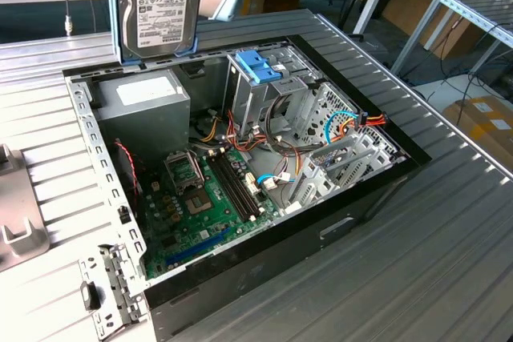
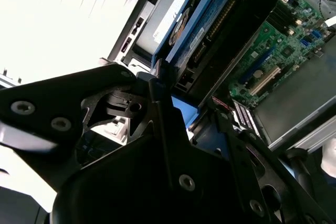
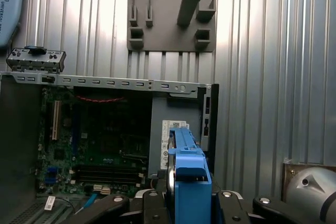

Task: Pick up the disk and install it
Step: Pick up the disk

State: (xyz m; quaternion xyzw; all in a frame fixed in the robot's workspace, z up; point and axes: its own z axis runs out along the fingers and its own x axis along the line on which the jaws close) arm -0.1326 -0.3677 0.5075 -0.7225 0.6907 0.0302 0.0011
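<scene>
Above the case [image 1: 264, 270], over its power supply [image 1: 143, 106], the disk [image 1: 158, 7] is hanging upright, label showing. The gripper [image 3: 190, 203] is pinching it from both sides, well above the motherboard [image 1: 200, 198].

Cannot see the upper end of the disk [image 1: 158, 6] above the computer case [image 1: 264, 266]: cut by the exterior view's top edge. In the first wrist view, lower end buried behind the gripper [image 3: 189, 208]. Cannot read the label [image 1: 163, 18].

Open case [image 1: 240, 274] beneath disk [image 1: 158, 10], cables [image 1: 276, 146] inside
</scene>
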